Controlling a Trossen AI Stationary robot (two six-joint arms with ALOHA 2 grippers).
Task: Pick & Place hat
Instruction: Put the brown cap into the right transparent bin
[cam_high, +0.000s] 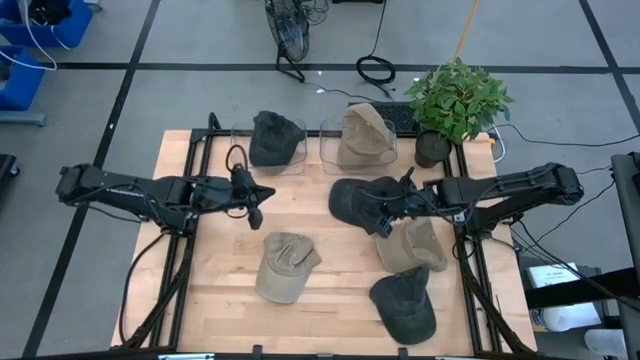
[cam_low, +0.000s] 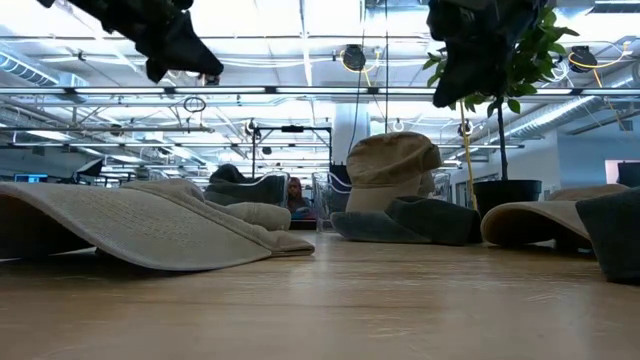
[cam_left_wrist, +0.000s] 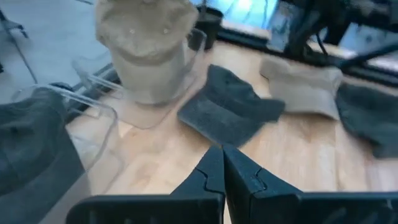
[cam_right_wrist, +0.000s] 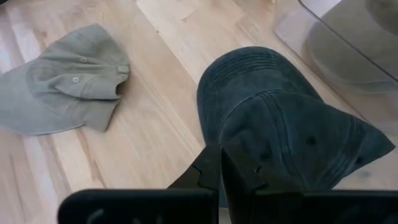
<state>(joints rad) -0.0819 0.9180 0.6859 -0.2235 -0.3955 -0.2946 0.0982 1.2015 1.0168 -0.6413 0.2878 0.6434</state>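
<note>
Several caps lie on the wooden table. A dark grey cap (cam_high: 358, 200) (cam_right_wrist: 280, 118) rests flat at the centre, and in the low view this dark cap (cam_low: 410, 220) sits on the table top. My right gripper (cam_high: 385, 212) (cam_right_wrist: 221, 167) hovers above its near-right edge, shut, raised well above the table (cam_low: 470, 50). My left gripper (cam_high: 256, 203) (cam_left_wrist: 222, 167) is shut too and hangs in the air left of centre. An olive cap (cam_high: 285, 266) (cam_right_wrist: 62, 81), a tan cap (cam_high: 410, 245) and another dark cap (cam_high: 405, 302) lie nearer the front.
Two clear bins stand at the far edge: the left bin (cam_high: 298, 165) holds a dark cap (cam_high: 273, 135), the right bin (cam_high: 327, 140) a tan cap (cam_high: 365, 132). A potted plant (cam_high: 455, 100) stands at the far right corner. Bare wood (cam_high: 215, 290) shows at the near left.
</note>
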